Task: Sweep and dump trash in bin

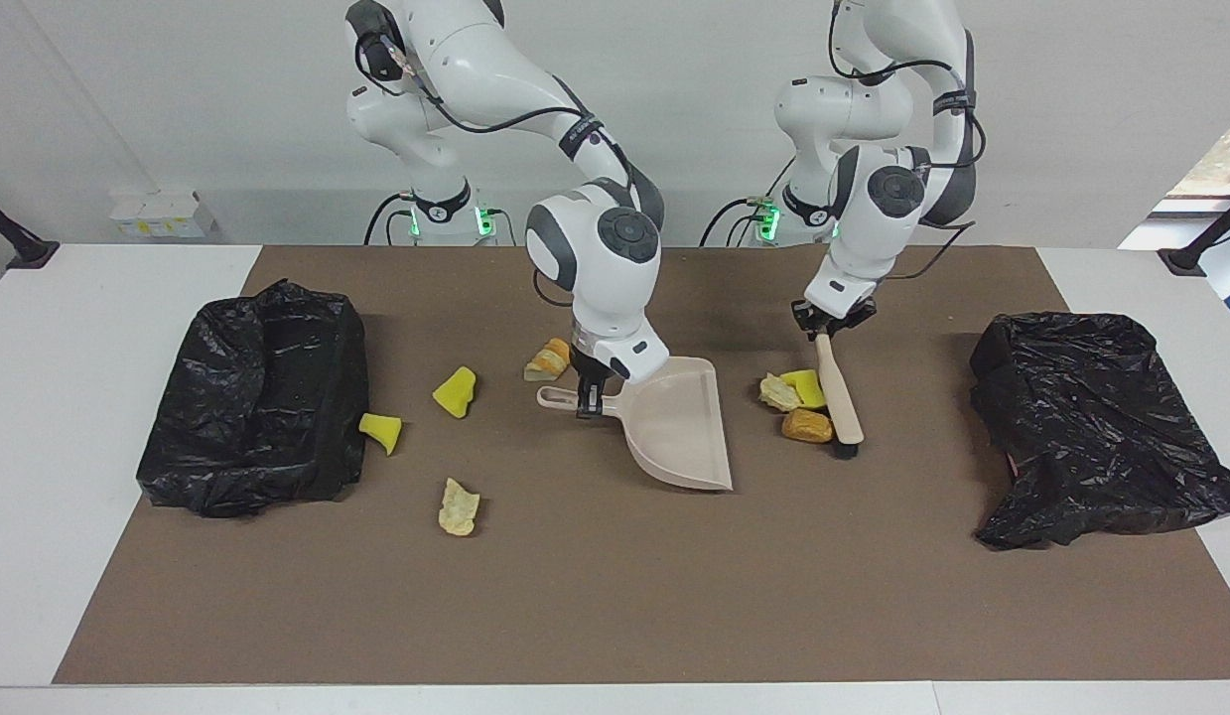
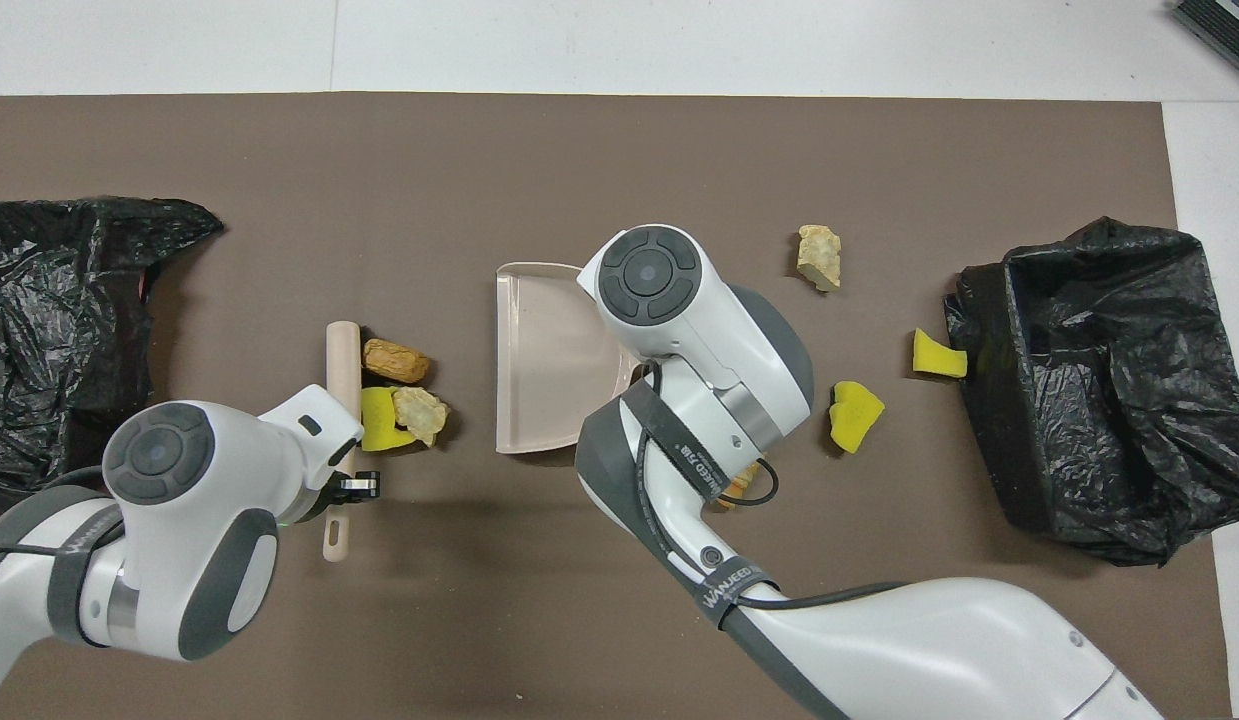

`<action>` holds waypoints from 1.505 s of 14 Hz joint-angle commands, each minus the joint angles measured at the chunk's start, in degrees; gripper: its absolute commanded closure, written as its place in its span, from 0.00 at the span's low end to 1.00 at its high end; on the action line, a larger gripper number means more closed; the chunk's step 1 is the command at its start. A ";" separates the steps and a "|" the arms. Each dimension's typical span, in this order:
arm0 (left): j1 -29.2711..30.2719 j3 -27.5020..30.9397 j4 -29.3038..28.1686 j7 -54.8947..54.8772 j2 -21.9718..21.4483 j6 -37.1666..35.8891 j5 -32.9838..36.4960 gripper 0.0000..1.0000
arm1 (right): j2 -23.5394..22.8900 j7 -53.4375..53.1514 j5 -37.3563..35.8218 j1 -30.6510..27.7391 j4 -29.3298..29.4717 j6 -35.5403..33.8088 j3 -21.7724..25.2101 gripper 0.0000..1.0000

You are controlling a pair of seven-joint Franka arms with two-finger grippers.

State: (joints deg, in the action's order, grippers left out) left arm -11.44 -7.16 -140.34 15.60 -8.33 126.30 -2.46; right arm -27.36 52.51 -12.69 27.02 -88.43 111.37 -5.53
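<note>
Wide strip of brown mat (image 1: 615, 606) along bench edge farthest from robots lying open end to end. Strip nearest robots crossed by both arms.

Mid-bench: dustpan (image 1: 674, 427) in right pincer (image 1: 590, 395) and brush (image 1: 835, 389) in left pincer (image 1: 830, 326) flanking narrow lane; three trash pieces (image 1: 798, 405) bunching against brush, crowding that lane.

Black bin bags blocking both bench ends (image 1: 252, 397) (image 1: 1091, 427).

Toward right arm's end: four scattered pieces (image 1: 457, 390) dotting mat, passable gaps lying between them.
</note>
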 commanded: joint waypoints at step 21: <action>-7.12 1.27 11.23 3.73 5.08 -4.74 -7.49 1.00 | 1.00 1.01 1.17 -3.20 -1.75 7.11 -0.53 1.00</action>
State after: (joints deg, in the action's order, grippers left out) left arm -20.85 -5.49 -130.05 19.25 -2.83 123.66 -12.80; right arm -27.43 52.51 -12.72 25.16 -89.94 117.56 -5.40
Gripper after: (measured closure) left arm 0.736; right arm 0.687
